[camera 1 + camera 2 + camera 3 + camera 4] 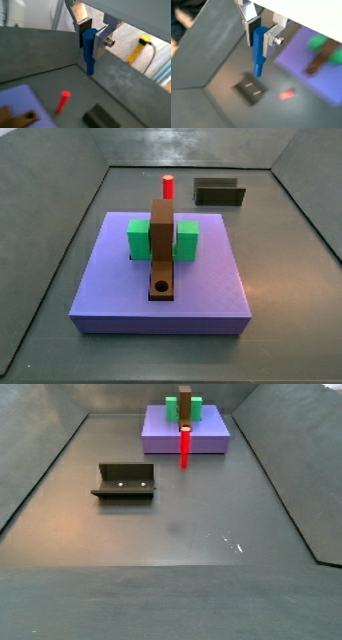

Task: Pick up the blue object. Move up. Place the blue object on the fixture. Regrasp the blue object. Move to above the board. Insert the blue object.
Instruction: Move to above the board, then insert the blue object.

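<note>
Gripping the unmarked blue object [89,50], the gripper [93,31] hangs aloft.

my gripper [92,36] is basically two flat silver plate fingers [272,35] with dark pads, plus one round screw.

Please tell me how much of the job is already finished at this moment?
Done: the end effector has the blue object clamped and raised above the floor. In hand: carrying it toward the fixture, which is empty. Left: placing, regrasping, moving above the board, inserting.
</note>
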Tool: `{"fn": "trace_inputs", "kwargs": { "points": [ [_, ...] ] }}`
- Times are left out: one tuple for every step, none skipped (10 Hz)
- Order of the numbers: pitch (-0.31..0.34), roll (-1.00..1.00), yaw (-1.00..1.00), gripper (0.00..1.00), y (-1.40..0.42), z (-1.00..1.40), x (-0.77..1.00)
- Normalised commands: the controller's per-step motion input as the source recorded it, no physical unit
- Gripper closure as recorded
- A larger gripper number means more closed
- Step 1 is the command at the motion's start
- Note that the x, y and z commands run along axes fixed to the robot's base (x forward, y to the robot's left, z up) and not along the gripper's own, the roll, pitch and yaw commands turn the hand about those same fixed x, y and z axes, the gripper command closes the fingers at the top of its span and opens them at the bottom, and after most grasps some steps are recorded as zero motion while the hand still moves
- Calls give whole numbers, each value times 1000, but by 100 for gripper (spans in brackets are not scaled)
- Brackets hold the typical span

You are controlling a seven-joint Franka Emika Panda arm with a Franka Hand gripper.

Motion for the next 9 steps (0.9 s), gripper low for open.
{"fn": "trace_inputs", "kwargs": {
  "points": [
    [119, -1000, -108, 100, -830, 142, -728],
    [121, -1000, -100, 100, -593, 102, -532],
    [116, -1000, -84, 100, -272, 47, -279],
    [107, -1000, -74, 100, -150, 26, -181],
    [94, -1000, -65, 100, -74, 19, -128],
    [44, -708, -35, 100, -27, 6, -88],
    [17, -495, -23, 100, -6, 2, -70],
    [-1, -287, -13, 100, -2, 1, -50],
    [11, -247, 20, 100, 0, -140, 0]
  ]
}}
